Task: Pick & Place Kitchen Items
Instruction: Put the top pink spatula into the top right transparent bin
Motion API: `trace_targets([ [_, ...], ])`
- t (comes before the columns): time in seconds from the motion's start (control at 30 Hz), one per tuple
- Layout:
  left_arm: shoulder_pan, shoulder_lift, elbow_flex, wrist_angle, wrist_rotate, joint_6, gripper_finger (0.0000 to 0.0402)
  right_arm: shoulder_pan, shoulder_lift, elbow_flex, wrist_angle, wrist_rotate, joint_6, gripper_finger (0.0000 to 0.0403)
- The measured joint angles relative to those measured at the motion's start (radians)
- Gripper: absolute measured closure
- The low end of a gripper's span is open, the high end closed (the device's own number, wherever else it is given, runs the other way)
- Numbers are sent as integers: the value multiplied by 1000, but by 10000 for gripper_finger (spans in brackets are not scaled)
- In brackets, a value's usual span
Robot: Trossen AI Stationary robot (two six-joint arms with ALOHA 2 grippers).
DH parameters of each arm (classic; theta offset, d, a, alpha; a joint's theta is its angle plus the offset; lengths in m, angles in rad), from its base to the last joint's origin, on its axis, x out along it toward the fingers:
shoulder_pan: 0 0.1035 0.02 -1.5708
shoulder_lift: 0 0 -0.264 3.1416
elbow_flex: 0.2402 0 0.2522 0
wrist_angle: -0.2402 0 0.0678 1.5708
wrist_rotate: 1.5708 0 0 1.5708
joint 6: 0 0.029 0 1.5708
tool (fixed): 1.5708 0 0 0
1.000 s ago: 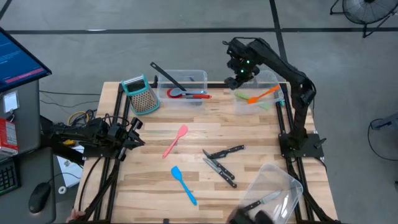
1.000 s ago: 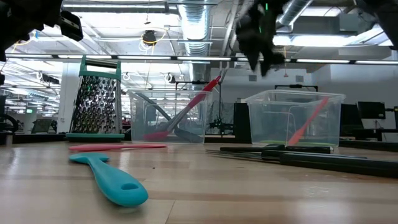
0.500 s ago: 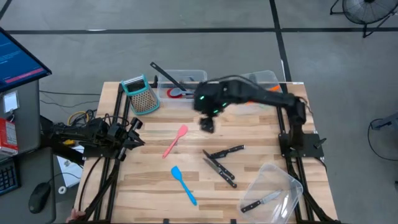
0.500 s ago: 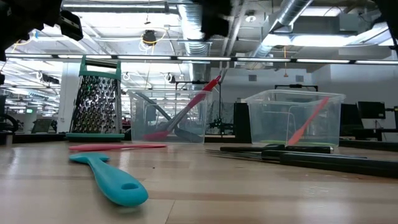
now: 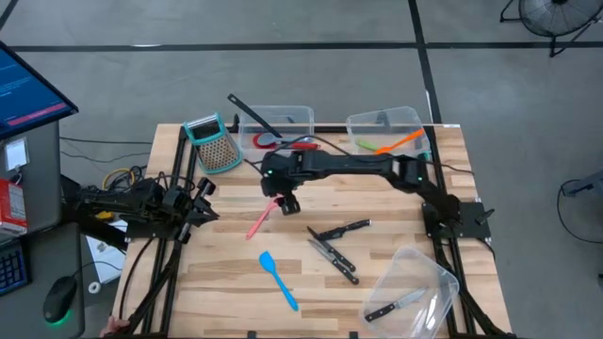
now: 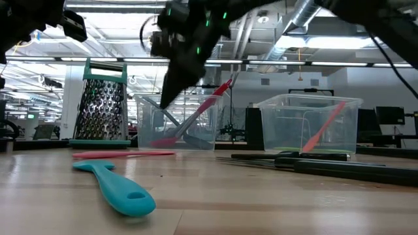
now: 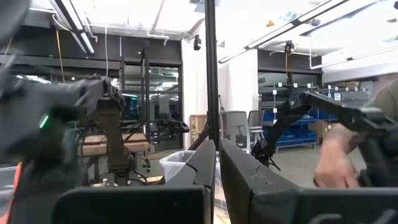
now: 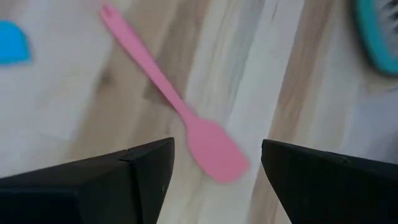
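One pink spatula (image 5: 265, 215) sits just below your right gripper (image 5: 288, 201) at frame centre, jaws spread, handle running lower-left; left gripper (image 5: 203, 200) pressed together, farther off.

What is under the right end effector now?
The pink spatula lies on the wooden table directly below the open right end effector, blade toward it, not yet touched. In the high view the arm covers the blade; only the handle shows.

no readable text, monitor (image 5: 28, 89) lettering too small to make out
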Motion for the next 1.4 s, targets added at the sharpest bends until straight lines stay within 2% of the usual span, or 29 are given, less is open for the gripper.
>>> trace_targets([
  [0.2,0,0,0,1,0,0,393,-39,81,24,20,-1,-36,168],
  [0.4,0,0,0,3,0,0,393,-34,143,54,56,-51,-38,168],
  [0.9,0,0,0,3,0,0,393,-46,224,54,41,-70,20,171],
  [1.0,0,0,0,3,0,0,393,-45,227,55,12,-59,41,200],
  [1.23,0,0,0,3,0,0,393,-27,224,55,-33,-40,92,328],
  [1.4,0,0,0,3,0,0,393,-2,223,52,-54,-33,145,387],
])
